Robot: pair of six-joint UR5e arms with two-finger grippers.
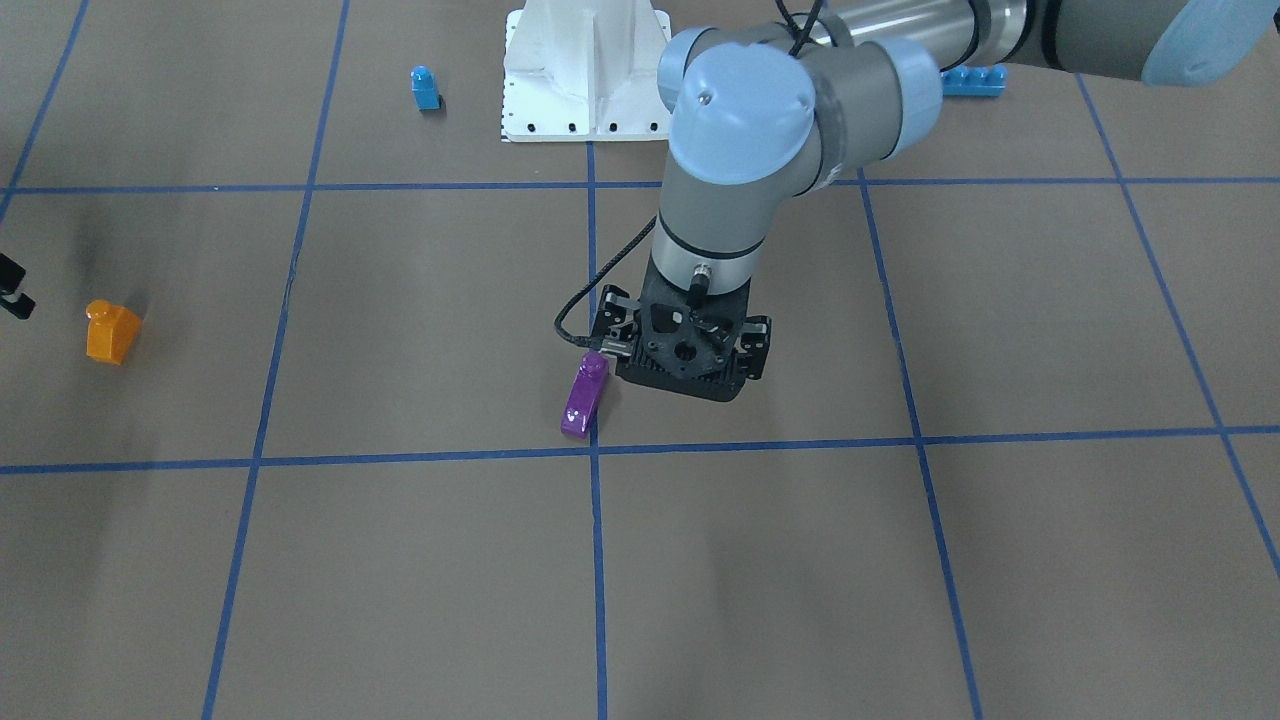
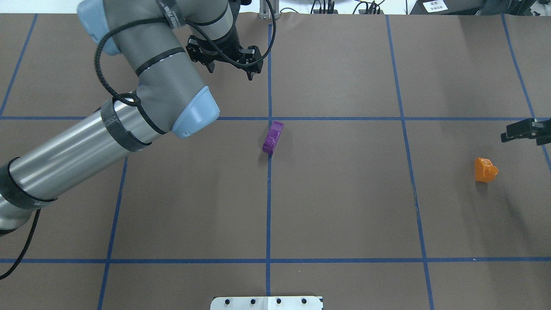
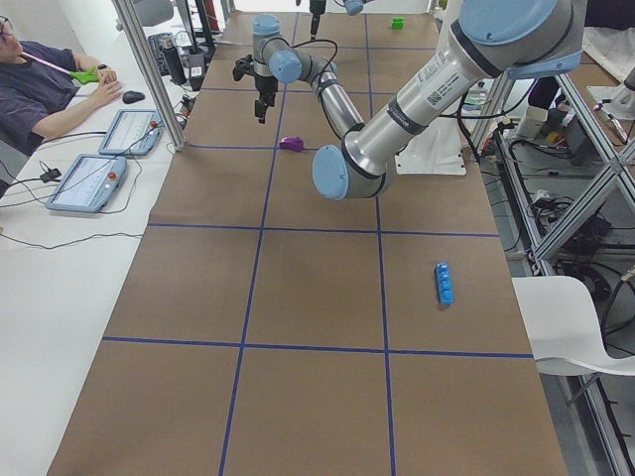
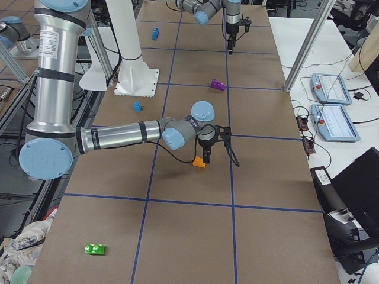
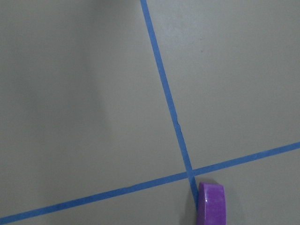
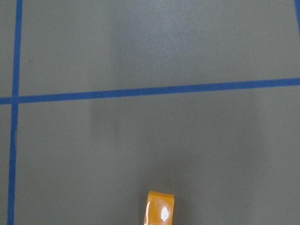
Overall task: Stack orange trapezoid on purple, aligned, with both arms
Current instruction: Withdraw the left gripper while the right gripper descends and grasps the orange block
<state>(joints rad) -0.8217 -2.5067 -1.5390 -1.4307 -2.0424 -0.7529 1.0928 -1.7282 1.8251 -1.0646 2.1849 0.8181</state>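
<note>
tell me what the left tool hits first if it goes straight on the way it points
Probably bare table paper near the blue tape crossing. The left tool points down; the purple sits at its wrist view's bottom edge, likely just off that line.
</note>
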